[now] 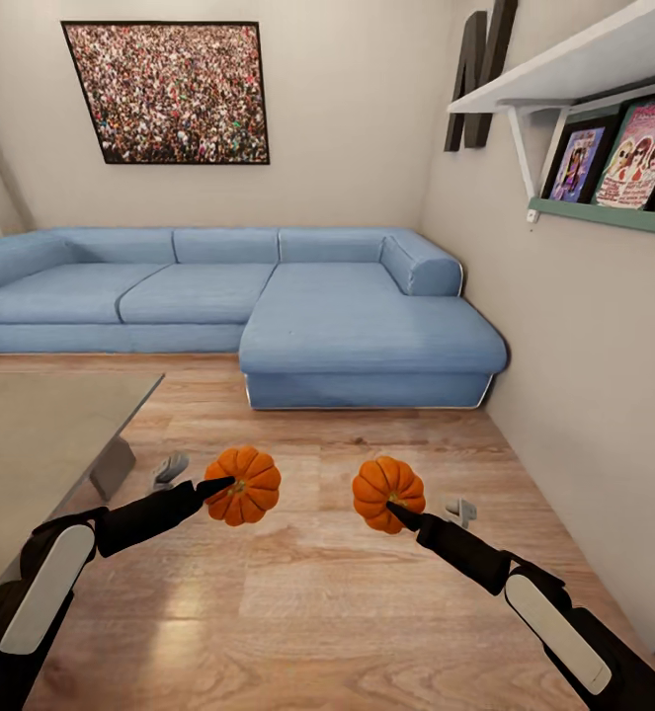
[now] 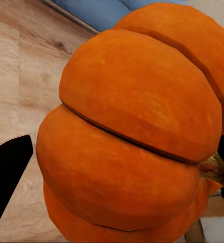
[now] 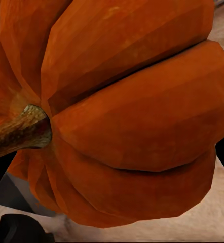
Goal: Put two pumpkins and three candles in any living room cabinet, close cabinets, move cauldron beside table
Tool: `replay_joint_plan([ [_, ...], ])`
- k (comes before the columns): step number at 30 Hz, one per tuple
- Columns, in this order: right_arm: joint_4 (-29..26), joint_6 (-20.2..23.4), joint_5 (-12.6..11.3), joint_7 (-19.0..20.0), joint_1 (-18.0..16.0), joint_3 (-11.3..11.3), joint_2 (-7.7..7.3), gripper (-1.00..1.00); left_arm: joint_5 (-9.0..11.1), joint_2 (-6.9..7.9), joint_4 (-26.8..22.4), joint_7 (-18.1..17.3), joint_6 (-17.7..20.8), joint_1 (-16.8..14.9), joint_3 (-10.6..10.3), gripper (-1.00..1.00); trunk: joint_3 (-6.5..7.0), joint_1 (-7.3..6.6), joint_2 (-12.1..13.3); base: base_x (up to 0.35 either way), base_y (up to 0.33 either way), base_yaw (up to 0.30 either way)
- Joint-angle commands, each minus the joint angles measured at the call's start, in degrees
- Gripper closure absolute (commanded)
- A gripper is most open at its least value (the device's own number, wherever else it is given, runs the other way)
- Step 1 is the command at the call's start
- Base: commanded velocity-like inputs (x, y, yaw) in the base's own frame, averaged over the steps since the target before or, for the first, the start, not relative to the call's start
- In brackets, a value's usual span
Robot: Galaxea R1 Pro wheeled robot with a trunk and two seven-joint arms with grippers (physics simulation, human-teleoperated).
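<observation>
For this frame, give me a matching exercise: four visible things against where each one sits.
Things:
1. left pumpkin
2. right pumpkin
3. blue sofa
4. table

Places:
A. against the far wall
B. in the right hand
C. at the head view's left edge
D. in the left hand

Pairs: 1-D, 2-B, 3-A, 4-C

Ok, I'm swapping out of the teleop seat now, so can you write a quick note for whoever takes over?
Left gripper: shut on the left pumpkin, held above the floor.
Right gripper: shut on the right pumpkin, also held up.
The table is at left; no candles are visible on the wood floor.
Done: both pumpkins picked up.
Left: store pumpkins and candles in a cabinet, close it, place the cauldron.
</observation>
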Motion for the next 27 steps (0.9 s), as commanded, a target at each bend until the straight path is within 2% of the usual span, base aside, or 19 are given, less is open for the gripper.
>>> replay_joint_plan([
  [1, 0.0, 0.2, -0.6, 0.0, -0.1, 0.1, -0.05, 1.00, 0.2, -0.03, 0.0, -0.4, 0.3, 0.0, 0.1, 1.00, 0.21, -0.07, 0.0, -0.344, 0.000, 0.079],
  [11, 0.1, 0.2, -0.6, 0.0, -0.1, 0.1, -0.04, 1.00, 0.2, -0.06, 0.0, -0.4, 0.3, 0.0, -0.4, 1.00, 2.77, -0.33, 0.1, -0.344, 0.000, 0.091],
  [17, 0.1, 0.2, -0.6, 0.0, 0.0, 0.1, -0.05, 1.00, 0.1, -0.06, 0.0, -0.4, 0.3, -0.1, -0.7, 1.00, 4.43, -0.49, 0.2, -0.344, 0.000, 0.188],
  [21, 0.0, 0.2, -0.6, 0.0, -0.1, 0.1, -0.05, 1.00, 0.1, -0.05, 0.0, -0.4, 0.3, -0.1, -0.7, 1.00, 4.66, -0.49, 0.2, -0.338, 0.000, 0.210],
  [27, 0.1, 0.2, -0.6, 0.0, -0.1, 0.1, -0.05, 1.00, 0.1, 0.00, -0.2, -0.4, 0.3, -0.1, -0.7, 1.00, 5.02, -0.49, 0.2, -0.074, 0.000, 0.213],
])
